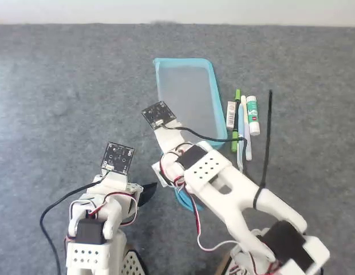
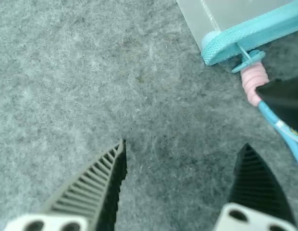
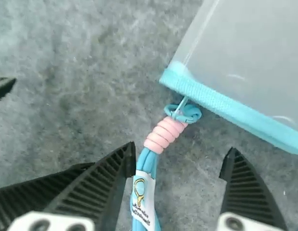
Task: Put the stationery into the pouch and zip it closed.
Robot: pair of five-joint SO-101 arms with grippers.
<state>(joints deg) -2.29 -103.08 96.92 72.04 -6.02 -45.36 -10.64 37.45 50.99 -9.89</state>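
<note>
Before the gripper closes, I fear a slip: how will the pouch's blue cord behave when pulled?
The blue cord looks thin and limp, so it likely bends, not pushes. The pouch looks flat and light, so a tug may drag it along.

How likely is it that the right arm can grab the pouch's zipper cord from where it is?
Probably yes: the right pincer is open astride the zipper cord, and nothing lies between them.
</note>
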